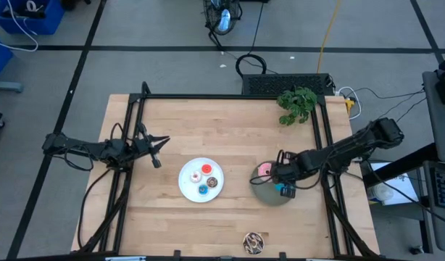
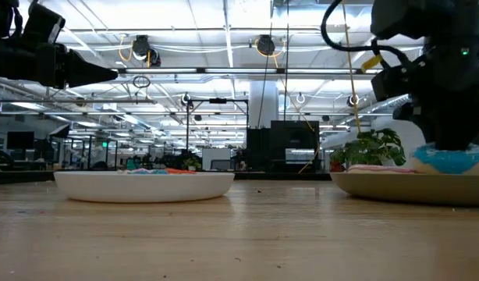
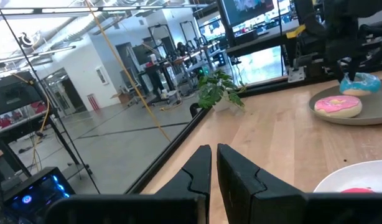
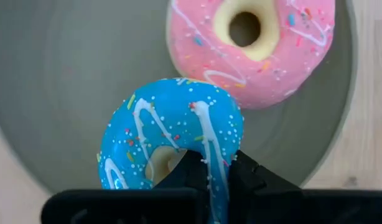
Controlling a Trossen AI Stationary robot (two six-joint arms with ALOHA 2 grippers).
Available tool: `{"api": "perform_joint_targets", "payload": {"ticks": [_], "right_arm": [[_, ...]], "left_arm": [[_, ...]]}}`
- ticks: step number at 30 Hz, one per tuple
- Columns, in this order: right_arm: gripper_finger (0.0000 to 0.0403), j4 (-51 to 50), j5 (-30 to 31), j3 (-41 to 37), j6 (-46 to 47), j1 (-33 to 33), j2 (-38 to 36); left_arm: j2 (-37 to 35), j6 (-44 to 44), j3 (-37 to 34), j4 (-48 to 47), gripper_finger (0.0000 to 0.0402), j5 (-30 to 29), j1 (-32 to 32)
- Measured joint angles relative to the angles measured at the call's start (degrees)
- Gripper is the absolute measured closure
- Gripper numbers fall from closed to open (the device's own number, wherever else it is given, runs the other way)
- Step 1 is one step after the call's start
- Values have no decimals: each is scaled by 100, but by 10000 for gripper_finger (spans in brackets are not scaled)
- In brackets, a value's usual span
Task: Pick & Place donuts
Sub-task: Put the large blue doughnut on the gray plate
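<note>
**A:** Where was your right gripper (image 4: 209,177) at that moment, and what was it doing?

**B:** It was low over the round grey plate (image 4: 66,93) on my right side of the wooden table (image 1: 230,119), fingers pinched on the rim of the larger blue-iced toy donut with white drizzle and coloured sprinkles (image 4: 172,140). One finger sat in the donut's hole and the other outside the ring, so the band of the ring ran across my jaws. The donut stood tilted in the grip, and I couldn't tell whether its low edge rested on the plate.

**A:** And what lay around it?

**B:** The larger pink-iced toy donut with a cream ring and sprinkles (image 4: 250,46) lay flat on the same grey plate, just beside the blue one; whether they touched I couldn't tell. The round white plate (image 1: 185,181) sat near the table's middle, toward my left arm, carrying the four tiny iced rings (image 1: 204,177).

**A:** So which way did the next move point?

**B:** I judged it would be a lowering, then letting go of the blue donut on the grey plate, if that was the target. The risk was nudging the pink donut on the way down.

**A:** Your left gripper (image 3: 213,171)?

**B:** Pressed together on nothing, waiting above the table's left side, well apart from both plates. My right arm was clearly the nearer.
</note>
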Motion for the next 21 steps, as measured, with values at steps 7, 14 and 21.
{"api": "perform_joint_targets", "payload": {"ticks": [7,14,21], "right_arm": [[389,-65,-9,-6,-1,-46,57],[389,-55,-9,-6,55,-46,57],[389,-82,-8,-8,322,40,104]], "left_arm": [[0,2,0,-1,369,-22,0],[0,13,0,-32,369,-24,-1],[0,18,0,-32,369,-27,0]]}}
